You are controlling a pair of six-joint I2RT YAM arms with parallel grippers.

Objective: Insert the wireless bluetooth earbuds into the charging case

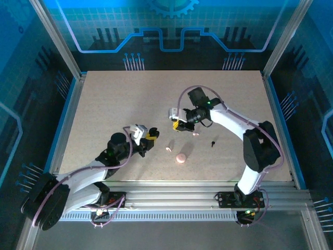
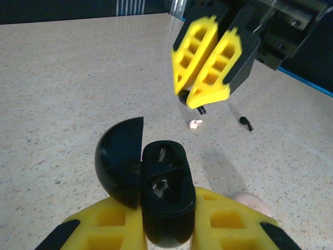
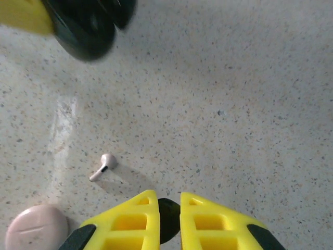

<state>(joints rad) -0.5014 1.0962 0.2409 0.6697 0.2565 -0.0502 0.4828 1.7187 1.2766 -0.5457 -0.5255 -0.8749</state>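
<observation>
black earbud (image 3: 167,227): pinched in right gripper (image 3: 169,202), held above table (image 3: 250,104), mostly hidden by fingers | black charging case (image 2: 165,190): lid open, clamped in left gripper (image 2: 166,232), base cut off | pale earbud (image 3: 102,166), second black earbud (image 2: 246,123): loose on table | pink case (image 3: 35,228): blurred, cropped

No readable text, label, brand or number shows anywhere.

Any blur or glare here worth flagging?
Right wrist: the black case at top left is out of focus, a pale glare streak crosses the table at left, the pink earbud is sharp. Left wrist: the black case is sharp. Top external: table evenly lit, surround blue-tinted.
</observation>
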